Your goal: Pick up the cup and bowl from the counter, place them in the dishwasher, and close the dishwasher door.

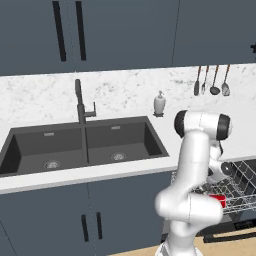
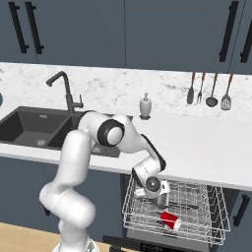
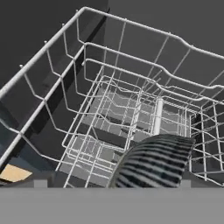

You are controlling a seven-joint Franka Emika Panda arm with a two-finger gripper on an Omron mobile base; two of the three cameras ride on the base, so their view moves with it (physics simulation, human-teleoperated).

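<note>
The dishwasher's wire rack (image 2: 206, 216) is pulled out below the counter (image 2: 206, 142). A red cup (image 2: 170, 219) lies on its side in the rack, also seen as the red cup (image 1: 217, 201) beside the arm. My gripper (image 2: 160, 196) reaches down into the rack's left part, open. In the hand view a dark striped bowl (image 3: 153, 162) sits low in the rack (image 3: 109, 87) between my widely spread fingertips, closer to the right one. My gripper (image 3: 113, 183) is not closed on it. The dishwasher door (image 2: 162, 244) lies folded down under the rack.
A dark double sink (image 1: 82, 145) with a black faucet (image 1: 80, 102) is cut into the counter to the left. A soap dispenser (image 2: 145, 106) stands by the backsplash, and several utensils (image 2: 209, 91) hang at the right. Blue-grey cabinets (image 1: 92, 220) flank the dishwasher.
</note>
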